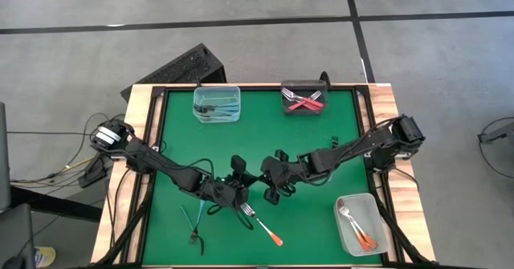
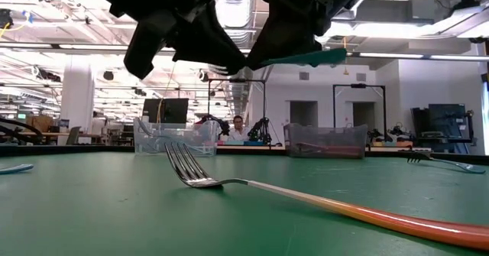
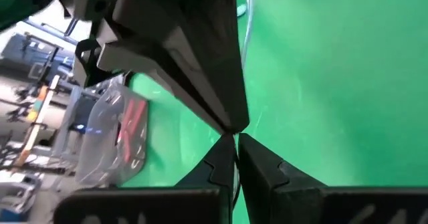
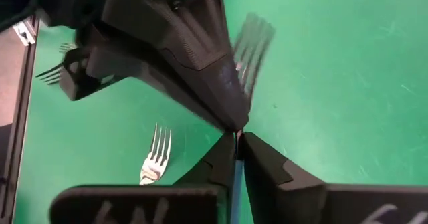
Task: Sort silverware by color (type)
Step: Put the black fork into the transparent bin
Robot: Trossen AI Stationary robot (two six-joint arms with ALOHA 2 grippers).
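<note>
Both end effectors meet mid-table, above orange fork (image 1: pixel 263 225).

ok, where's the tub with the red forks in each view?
High view: dark tub of red forks, far edge of the mat, right of centre.
Low view: background, right of centre.
Left wrist view: at the mat's edge.
Right wrist view: not in it.
Shared landmark: green mat.

Right hand (image 4: pixel 237 140) nearly closed on a thin blue fork handle (image 4: pixel 237 177), tip to tip with the other dark hand (image 4: pixel 180 47). Blurred fork tines (image 4: pixel 251 47) above green counter (image 4: pixel 334 83); silver fork (image 4: pixel 154 158) lying flat nearby.
</note>
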